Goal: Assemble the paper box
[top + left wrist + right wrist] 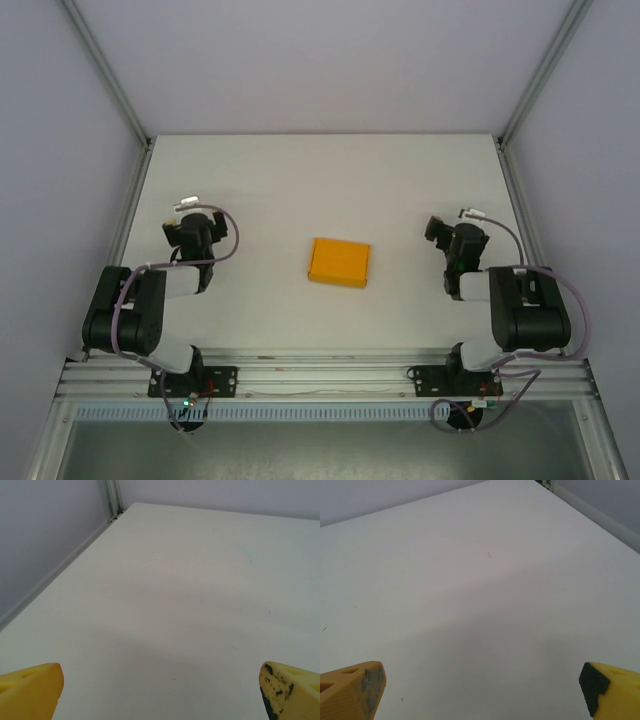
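Lighting: we record even, diffuse brightness. Shadows: soft grey bands across the table in both wrist views. Focus: we find overhead detail mildly soft.

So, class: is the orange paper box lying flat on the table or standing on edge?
Lying flat: the paper box shows its broad orange face upward on the table, with nothing touching it.

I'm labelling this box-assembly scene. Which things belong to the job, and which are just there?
Belongs to the job: orange paper box, mid-table, untouched; left gripper, open; right gripper, open.
Just there: table; frame post of the enclosure.
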Available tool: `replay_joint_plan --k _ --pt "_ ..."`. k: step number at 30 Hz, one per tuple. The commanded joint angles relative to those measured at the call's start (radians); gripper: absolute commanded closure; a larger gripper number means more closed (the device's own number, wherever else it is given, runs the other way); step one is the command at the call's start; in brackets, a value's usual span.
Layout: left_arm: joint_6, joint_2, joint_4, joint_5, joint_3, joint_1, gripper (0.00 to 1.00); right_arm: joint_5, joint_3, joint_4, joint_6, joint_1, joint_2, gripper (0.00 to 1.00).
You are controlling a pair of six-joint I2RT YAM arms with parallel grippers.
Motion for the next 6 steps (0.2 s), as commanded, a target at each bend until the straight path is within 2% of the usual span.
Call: replay_joint_plan --k 1,6 --pt "0.015 -0.006 0.002 0.015 0.01 0.002 0.0 0.006 0.017 0.011 0.015 0.001 -0.015 0.0" --pt "0.006 -0.021 0.048 0.038 -0.025 0.015 0.0 0.006 0.017 0.012 0.014 0.0 -0.015 0.0"
